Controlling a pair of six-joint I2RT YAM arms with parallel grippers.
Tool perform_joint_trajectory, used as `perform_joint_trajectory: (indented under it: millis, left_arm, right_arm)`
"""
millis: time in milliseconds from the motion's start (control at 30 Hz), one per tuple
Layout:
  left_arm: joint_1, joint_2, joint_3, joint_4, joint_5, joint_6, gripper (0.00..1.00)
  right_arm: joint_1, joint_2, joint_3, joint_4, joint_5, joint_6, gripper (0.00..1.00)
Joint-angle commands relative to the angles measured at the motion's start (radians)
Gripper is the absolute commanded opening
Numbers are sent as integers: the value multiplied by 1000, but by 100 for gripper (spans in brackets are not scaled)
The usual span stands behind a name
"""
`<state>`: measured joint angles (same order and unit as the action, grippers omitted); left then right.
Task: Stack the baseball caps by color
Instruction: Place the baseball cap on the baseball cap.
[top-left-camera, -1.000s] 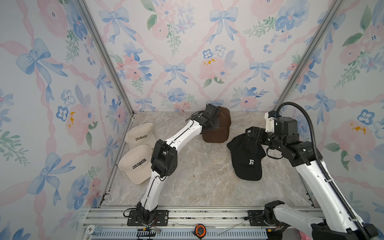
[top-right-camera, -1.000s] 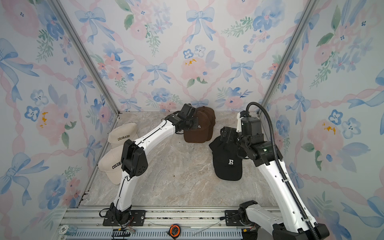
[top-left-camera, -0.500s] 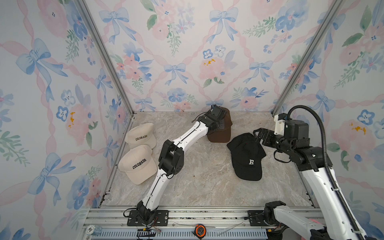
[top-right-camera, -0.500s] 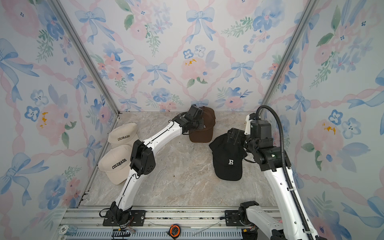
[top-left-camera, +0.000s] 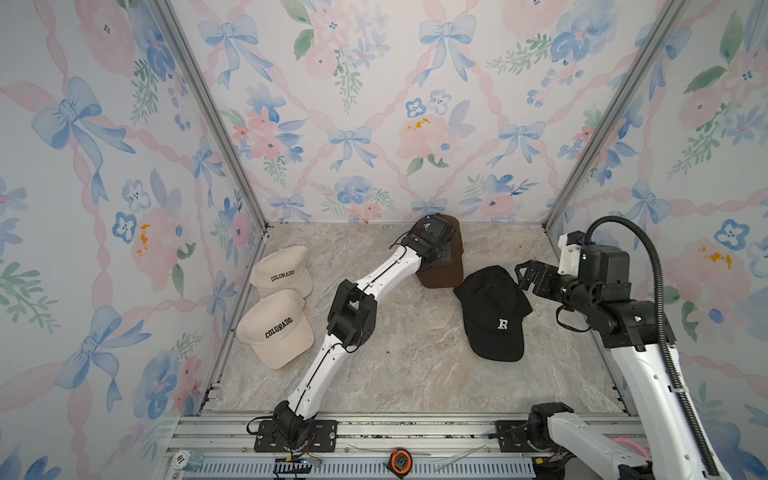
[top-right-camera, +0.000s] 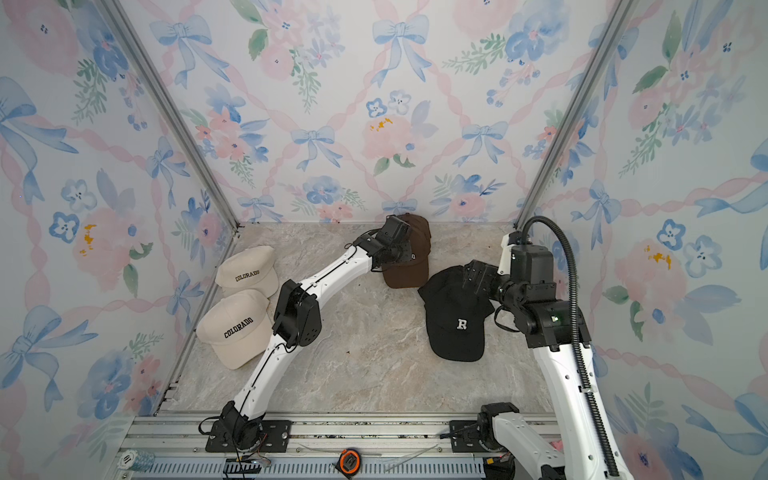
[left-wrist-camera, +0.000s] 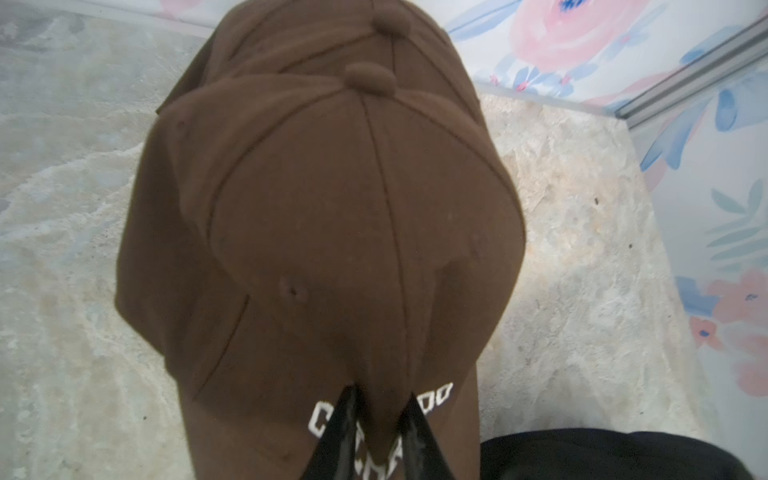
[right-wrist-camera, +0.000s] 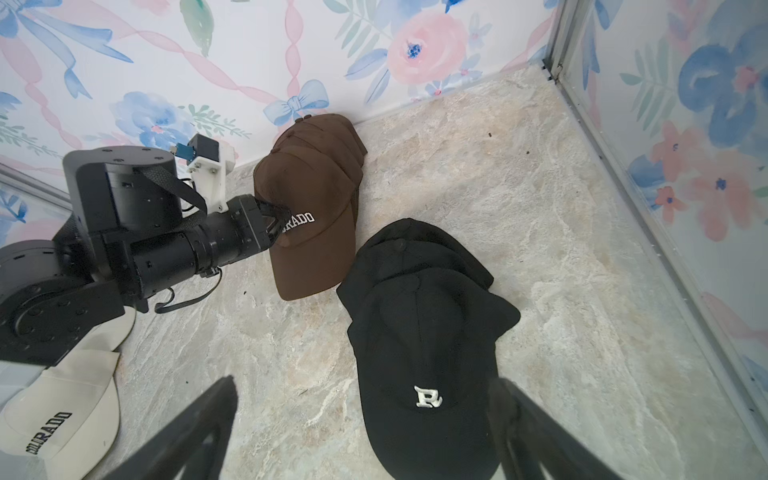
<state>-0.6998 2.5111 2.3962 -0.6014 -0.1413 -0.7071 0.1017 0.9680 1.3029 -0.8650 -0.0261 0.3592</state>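
A stack of dark brown caps (top-left-camera: 442, 268) (top-right-camera: 409, 268) (right-wrist-camera: 311, 199) lies by the back wall, the top one lettered "COLORADO". My left gripper (left-wrist-camera: 382, 399) (right-wrist-camera: 278, 220) rests on that top cap's front (left-wrist-camera: 332, 208), jaws slightly open with a ridge of brown fabric between them. Black "R" caps (top-left-camera: 494, 316) (top-right-camera: 455, 320) (right-wrist-camera: 424, 340) are piled right of the brown ones. My right gripper (top-left-camera: 525, 276) (top-right-camera: 478, 276) (right-wrist-camera: 363, 382) hovers open beside the black pile, holding nothing. Two cream "COLORADO" caps (top-left-camera: 282, 270) (top-left-camera: 276, 328) sit apart by the left wall.
Floral walls close in the marble floor (top-left-camera: 415, 365) on three sides. The aluminium front rail (top-left-camera: 415, 432) carries both arm bases, an orange tape measure (top-left-camera: 401, 461) and a small white roll (top-left-camera: 183, 459). My left arm's elbow (top-left-camera: 353, 316) stands near the nearer cream cap.
My left gripper carried the brown cap rightward onto the brown stack and its jaws have parted a little. My right gripper drew back to the right, off the black caps.
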Motion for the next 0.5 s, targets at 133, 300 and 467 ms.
perform_joint_trajectory:
  millis: [133,300,467]
  left_arm:
    - [4,42,2,2,15,-17,32]
    - [5,34,-21,3,15,-14,17]
    - [6,8,-41,2,-4,35,0]
  right_arm:
    - [-37,-4,-9,-34,-37,-25,96]
    - [-44,4,-5,-34,-43,-28,96]
    - [-44,4,-11,-23,-44,-20,96]
